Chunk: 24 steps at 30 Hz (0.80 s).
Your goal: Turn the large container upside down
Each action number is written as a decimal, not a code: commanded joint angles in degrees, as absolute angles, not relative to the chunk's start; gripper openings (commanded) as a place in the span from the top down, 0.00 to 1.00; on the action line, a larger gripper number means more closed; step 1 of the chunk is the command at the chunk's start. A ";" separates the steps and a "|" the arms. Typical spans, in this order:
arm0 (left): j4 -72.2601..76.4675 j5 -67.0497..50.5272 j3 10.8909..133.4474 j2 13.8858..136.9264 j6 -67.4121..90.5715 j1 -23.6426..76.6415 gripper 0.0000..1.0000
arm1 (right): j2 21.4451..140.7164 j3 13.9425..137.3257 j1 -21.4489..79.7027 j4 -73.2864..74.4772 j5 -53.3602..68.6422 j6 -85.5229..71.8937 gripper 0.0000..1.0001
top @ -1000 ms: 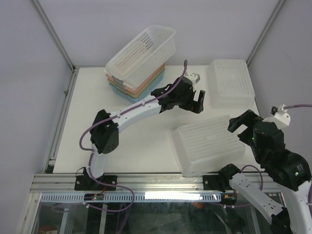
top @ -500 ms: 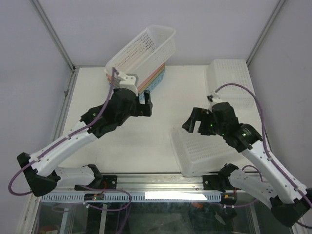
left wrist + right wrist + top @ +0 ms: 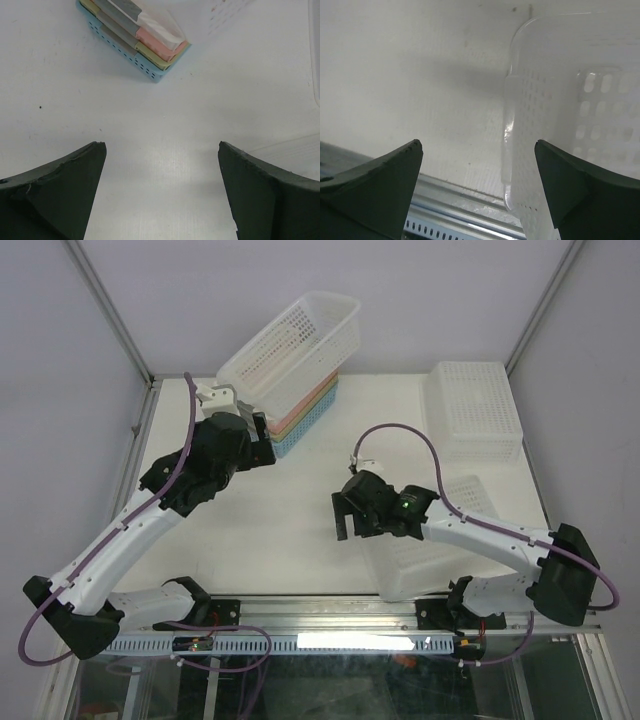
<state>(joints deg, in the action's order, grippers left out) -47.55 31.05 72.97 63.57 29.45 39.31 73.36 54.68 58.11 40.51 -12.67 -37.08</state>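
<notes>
The left jaws stand spread wide with nothing between them but bare tabletop (image 3: 165, 150), as the left wrist view shows. The right jaws are likewise fully released and grasp nothing; their 2 dark fingers (image 3: 370, 185) frame bare tabletop and the metal rail (image 3: 460, 212) at its near edge.

The large container (image 3: 420, 575), clear perforated plastic, lies on the near right part of the tabletop, close to the near edge. In the top view the right arm (image 3: 480, 535) reaches across above it, hiding much of it, with the right jaws over its left end. In the right wrist view the container's (image 3: 560, 125) rounded corner and lip sit just beside the right-hand finger; whether they touch cannot be told.

The left arm (image 3: 150, 510) stretches toward the back left, its jaws near the corner of a stack of coloured baskets (image 3: 305, 415). A white basket (image 3: 295, 340) leans tilted on top of that stack. In the left wrist view the stack's (image 3: 137, 35) corner lies ahead of the jaws, apart from them. A 2nd white perforated container (image 3: 472, 410) sits at the back right.
</notes>
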 commanded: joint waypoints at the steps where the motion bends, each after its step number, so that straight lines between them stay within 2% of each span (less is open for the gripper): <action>1: -46.50 30.69 73.18 63.59 29.32 39.01 0.01 | 71.03 55.16 53.58 47.04 -24.99 -41.22 0.01; 12: -42.98 26.24 71.12 64.07 27.62 39.01 0.01 | 60.19 48.67 32.85 45.59 -25.95 -40.38 0.01; 24: -41.21 23.14 76.79 64.30 20.19 38.95 0.01 | 60.76 52.16 30.27 47.78 -26.92 -38.41 0.01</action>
